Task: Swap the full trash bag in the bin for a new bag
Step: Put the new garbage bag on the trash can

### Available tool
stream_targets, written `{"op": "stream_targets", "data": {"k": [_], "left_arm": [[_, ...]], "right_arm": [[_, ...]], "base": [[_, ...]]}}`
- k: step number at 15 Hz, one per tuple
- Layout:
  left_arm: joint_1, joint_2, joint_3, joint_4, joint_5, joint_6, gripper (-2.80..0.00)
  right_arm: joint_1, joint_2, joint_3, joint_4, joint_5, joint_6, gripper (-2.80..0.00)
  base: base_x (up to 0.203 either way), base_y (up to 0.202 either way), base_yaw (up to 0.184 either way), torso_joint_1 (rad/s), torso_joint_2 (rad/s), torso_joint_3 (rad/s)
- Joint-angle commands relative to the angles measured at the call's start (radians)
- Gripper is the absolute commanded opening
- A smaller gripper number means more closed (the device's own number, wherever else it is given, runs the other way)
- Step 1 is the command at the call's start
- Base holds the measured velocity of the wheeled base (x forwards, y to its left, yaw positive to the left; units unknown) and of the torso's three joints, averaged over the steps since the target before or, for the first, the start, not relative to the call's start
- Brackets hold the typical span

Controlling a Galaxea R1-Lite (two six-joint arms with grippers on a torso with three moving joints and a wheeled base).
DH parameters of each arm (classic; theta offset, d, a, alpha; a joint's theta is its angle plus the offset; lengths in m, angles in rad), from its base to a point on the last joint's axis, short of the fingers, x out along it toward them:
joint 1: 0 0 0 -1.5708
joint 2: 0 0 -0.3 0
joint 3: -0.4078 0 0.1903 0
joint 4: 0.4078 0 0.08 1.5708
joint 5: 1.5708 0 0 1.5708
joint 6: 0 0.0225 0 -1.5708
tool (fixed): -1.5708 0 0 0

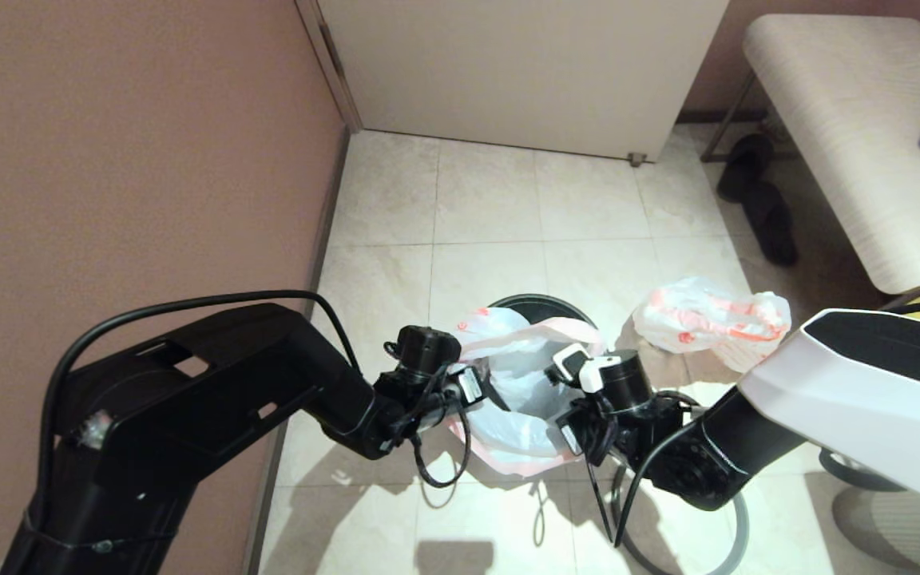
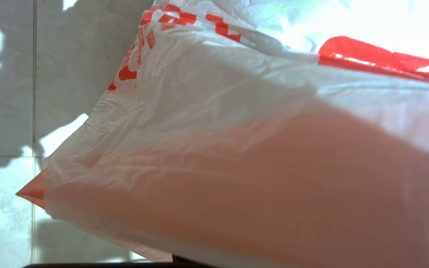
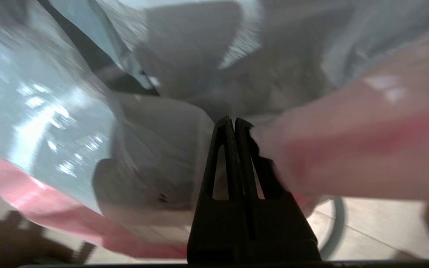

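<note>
Both tools hold the new bag (image 1: 520, 375) spread above the bin (image 1: 540, 307). The right tool (image 3: 234, 124) is closed on its mouth; the left tool's (image 1: 472, 387) state cannot be determined. The full trash bag (image 1: 711, 319) lies on the floor, right of the bin.

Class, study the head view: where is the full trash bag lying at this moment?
The full trash bag lies on the tiled floor at the robot's right, just beyond the right arm, beside the bin.

We see a pale tiled floor (image 1: 484, 200). On it sit the bin (image 1: 541, 306), the full trash bag (image 1: 707, 319) at middle right, and dark shoes (image 1: 759, 200) at upper right.
</note>
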State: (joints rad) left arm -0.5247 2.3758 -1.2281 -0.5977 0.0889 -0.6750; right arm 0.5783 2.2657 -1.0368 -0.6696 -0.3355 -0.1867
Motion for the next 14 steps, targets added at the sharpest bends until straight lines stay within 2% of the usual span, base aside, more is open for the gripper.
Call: {"op": "stream_targets", "data": {"k": [1, 3, 9, 12, 14], "left_arm": [[0.002, 0.003, 0.001, -0.005, 0.002, -0.005, -2.80], [0.005, 0.011, -0.001, -0.007, 0.003, -0.003, -2.80], [0.009, 0.017, -0.007, -0.008, 0.003, -0.001, -2.80], [0.009, 0.017, -0.007, -0.007, 0.003, -0.001, -2.80], [0.009, 0.016, -0.004, -0.008, 0.003, -0.001, -2.80]], "right_arm": [[-0.003, -0.014, 0.035, 0.001, -0.077, -0.057, -2.80], [-0.006, -0.024, 0.069, -0.002, -0.158, -0.109, -2.80], [0.000, -0.102, 0.151, -0.001, -0.211, -0.107, -2.80], [-0.015, -0.049, 0.150, -0.003, -0.176, -0.072, -2.80], [-0.040, 0.016, 0.089, -0.004, -0.088, -0.008, -2.80]], "base": [[0.000, 0.000, 0.000, 0.000, 0.00, 0.000], [0.000, 0.000, 0.000, 0.000, 0.00, 0.000], [0.000, 0.000, 0.000, 0.000, 0.00, 0.000], [0.000, 0.000, 0.000, 0.000, 0.00, 0.000], [0.000, 0.000, 0.000, 0.000, 0.00, 0.000]]}}
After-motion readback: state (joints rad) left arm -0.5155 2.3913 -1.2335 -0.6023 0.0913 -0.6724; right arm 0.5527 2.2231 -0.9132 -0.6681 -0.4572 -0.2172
